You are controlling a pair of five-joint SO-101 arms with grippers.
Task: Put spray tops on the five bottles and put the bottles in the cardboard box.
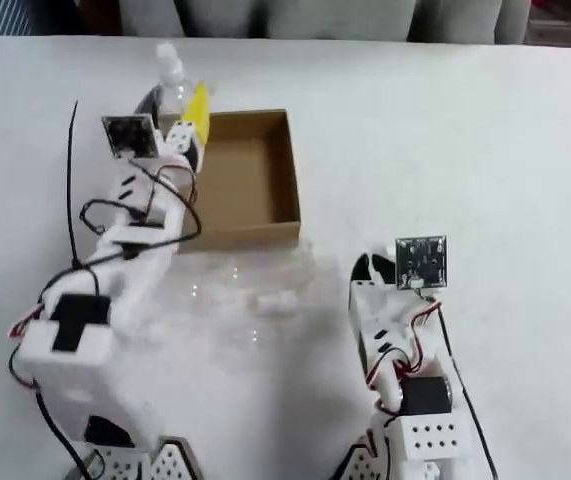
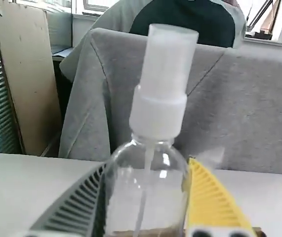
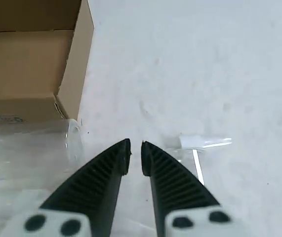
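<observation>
My left gripper (image 2: 148, 219) is shut on a clear bottle (image 2: 148, 197), which stands upright between the grey and yellow fingers and carries a white spray top (image 2: 163, 94). In the high view this bottle (image 1: 170, 80) is held over the far left corner of the cardboard box (image 1: 250, 180). The box interior looks bare. Several clear bottles (image 1: 230, 290) lie on the table in front of the box, with a loose spray top (image 1: 277, 301) among them. My right gripper (image 3: 135, 150) is shut on nothing, low over the table between a lying bottle (image 3: 32, 148) and a loose spray top (image 3: 202, 143).
The white table (image 1: 485, 150) stretches to the right of the box. Grey chair backs (image 2: 249, 108) stand behind the table's far edge. The right arm's base (image 1: 420, 420) sits at the near edge, and the left arm's body (image 1: 85, 330) sits near left.
</observation>
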